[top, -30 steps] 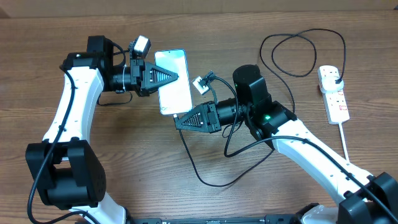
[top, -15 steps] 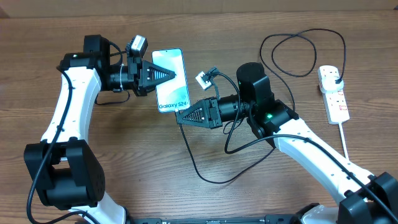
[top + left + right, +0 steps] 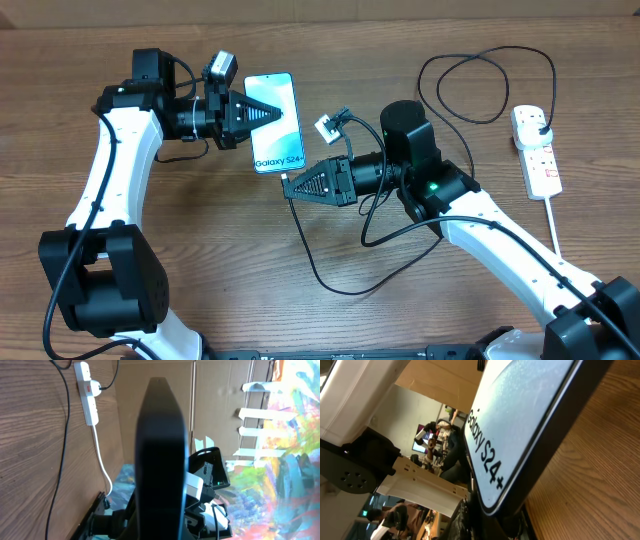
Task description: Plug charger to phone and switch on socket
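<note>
The phone (image 3: 277, 128) is held off the table with its lit "Galaxy S24+" screen facing up, and my left gripper (image 3: 281, 113) is shut on its left side. In the left wrist view the phone (image 3: 160, 460) shows edge-on as a dark slab. My right gripper (image 3: 289, 186) is shut on the tip end of the charger (image 3: 305, 250), right at the phone's lower edge. The connector itself is hidden in the right wrist view, where the phone (image 3: 520, 420) fills the frame. The white socket (image 3: 536, 150) lies at the far right, with the charger's white plug (image 3: 541, 123) in it.
The black cable sags in a loop (image 3: 340, 290) on the table under my right arm. Another loop (image 3: 485, 85) lies at the back right beside the socket. The thick white cord (image 3: 553, 225) runs toward the front edge. A cardboard wall lines the far edge.
My left gripper has carried the phone a little toward the back, and the screen still faces up. My right gripper followed the phone's lower edge slightly.
</note>
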You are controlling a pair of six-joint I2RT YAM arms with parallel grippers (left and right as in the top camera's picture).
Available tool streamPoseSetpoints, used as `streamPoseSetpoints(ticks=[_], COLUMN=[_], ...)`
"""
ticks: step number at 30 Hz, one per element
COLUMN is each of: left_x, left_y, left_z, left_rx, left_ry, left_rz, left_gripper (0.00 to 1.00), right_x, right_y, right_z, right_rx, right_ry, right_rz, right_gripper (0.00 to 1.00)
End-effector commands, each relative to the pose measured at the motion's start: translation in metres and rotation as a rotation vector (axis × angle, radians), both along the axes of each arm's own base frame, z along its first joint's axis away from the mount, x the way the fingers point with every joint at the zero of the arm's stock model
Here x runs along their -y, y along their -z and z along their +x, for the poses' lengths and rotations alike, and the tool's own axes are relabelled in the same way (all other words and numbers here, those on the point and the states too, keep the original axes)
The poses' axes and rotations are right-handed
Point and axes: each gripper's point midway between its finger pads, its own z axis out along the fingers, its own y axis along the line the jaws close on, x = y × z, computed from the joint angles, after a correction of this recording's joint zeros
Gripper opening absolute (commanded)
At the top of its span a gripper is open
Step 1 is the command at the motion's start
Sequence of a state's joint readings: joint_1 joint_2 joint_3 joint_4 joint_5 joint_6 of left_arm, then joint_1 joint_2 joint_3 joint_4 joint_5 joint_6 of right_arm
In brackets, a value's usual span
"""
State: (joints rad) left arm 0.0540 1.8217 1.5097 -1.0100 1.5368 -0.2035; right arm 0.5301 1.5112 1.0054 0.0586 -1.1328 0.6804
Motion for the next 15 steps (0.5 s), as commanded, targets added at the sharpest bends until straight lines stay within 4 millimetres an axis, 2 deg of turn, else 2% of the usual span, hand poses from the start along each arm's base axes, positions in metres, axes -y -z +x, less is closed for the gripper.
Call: streamPoseSetpoints(ticks=[1, 10, 15], left_x=[0.0015, 0.0018, 0.0085], left_y=[-0.0271, -0.0270, -0.0270], left_z=[-0.0067, -0.0069, -0.0099], left_rx=[0.041, 0.055, 0.053], left_ry=[0.015, 0.016, 0.034], left_rz=[-0.039, -0.039, -0.039], left_gripper=[0.05, 0.04, 0.04], right_x=[0.0022, 0.0022, 0.0021], right_y=[-0.0024, -0.0024, -0.0020], right_z=[0.0032, 0.0033, 0.0044], right_rx=[0.007, 0.008, 0.009], right_ry=[0.014, 0.014, 0.021], right_rz=[0.002, 0.002, 0.000], right_gripper=[0.04, 0.04, 0.04])
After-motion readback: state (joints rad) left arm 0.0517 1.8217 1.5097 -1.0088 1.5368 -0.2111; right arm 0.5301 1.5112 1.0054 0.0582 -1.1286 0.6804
